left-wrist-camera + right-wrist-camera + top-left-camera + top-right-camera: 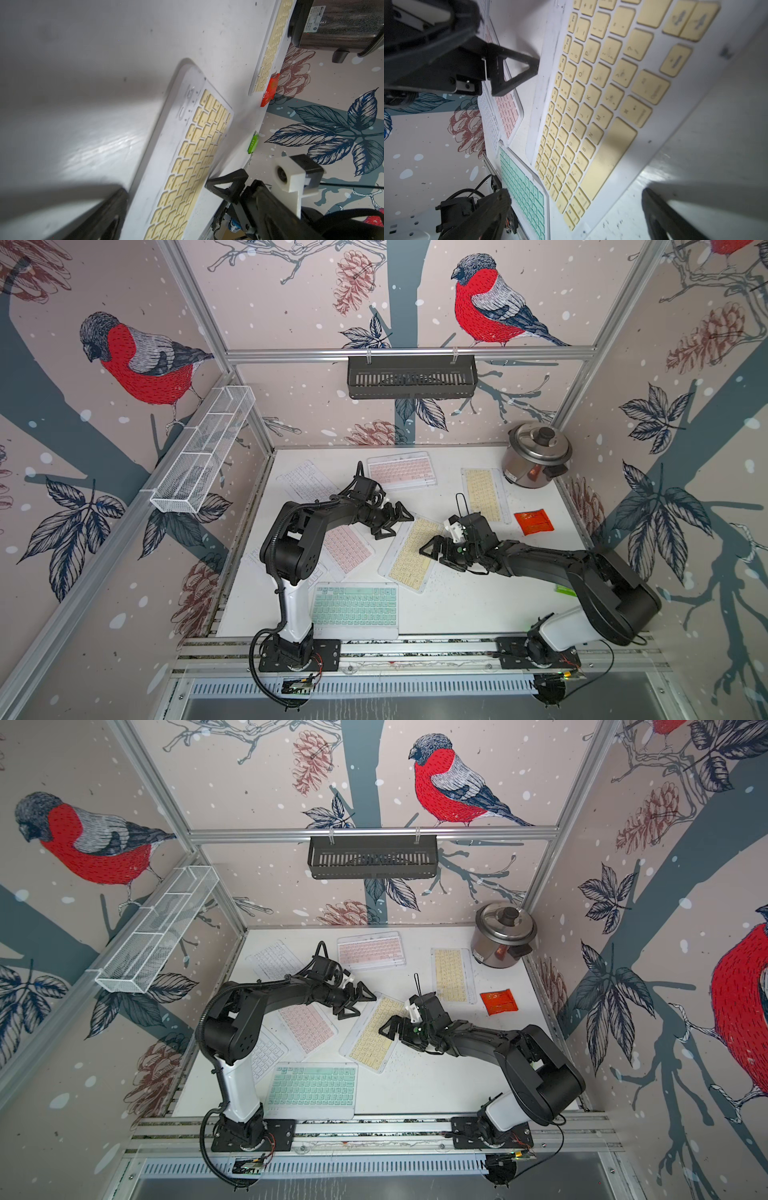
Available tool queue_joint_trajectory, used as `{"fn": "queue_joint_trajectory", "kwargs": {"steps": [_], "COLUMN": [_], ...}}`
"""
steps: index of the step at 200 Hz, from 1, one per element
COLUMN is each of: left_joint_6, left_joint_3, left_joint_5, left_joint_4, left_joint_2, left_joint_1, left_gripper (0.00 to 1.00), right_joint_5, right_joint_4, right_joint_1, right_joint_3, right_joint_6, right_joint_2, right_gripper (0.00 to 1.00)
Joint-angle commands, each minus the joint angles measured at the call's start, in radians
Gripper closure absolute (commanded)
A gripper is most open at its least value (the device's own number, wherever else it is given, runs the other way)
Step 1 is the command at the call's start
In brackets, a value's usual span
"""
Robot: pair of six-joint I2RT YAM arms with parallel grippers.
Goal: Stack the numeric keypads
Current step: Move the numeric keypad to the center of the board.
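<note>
I had left gripper [394,523] and right gripper [433,554] wide open, empty, flanking centre yellow keypad [409,566]; reckoned next needed an edge pinch

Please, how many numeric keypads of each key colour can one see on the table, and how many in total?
Pink keypads: 2
Yellow keypads: 2
White keypads: 2
Mint green keypad: 1
Total: 7 in view
</note>
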Motion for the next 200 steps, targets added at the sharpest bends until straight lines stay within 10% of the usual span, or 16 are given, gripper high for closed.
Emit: {"fn": "queue_joint_trajectory", "kwargs": {"steps": [1,121,200], "left_joint_6": [-0.007,0.071,0.018], "left_joint_3": [0.054,0.574,-0.165], "left_joint_5": [-0.027,-0.052,-0.013], "left_joint_4": [-0.027,-0.283,-0.077], "left_joint_2": [0.062,0.177,-0.275], "left_joint_1": [-0.020,0.036,0.128], "left_gripper": [0.04,0.04,0.04], "right_joint_5": [-0.016,-0.064,0.087], "right_joint_4": [0.001,0.047,-0.305], "right_joint_1": [0.008,-0.165,-0.298], "right_joint_3": [-0.027,0.001,0.288], "right_joint_6": [0.030,0.010,-0.345], "right_joint_2": [0.003,0.006,0.096], "right_gripper": [0.00,0.00,0.00]}}
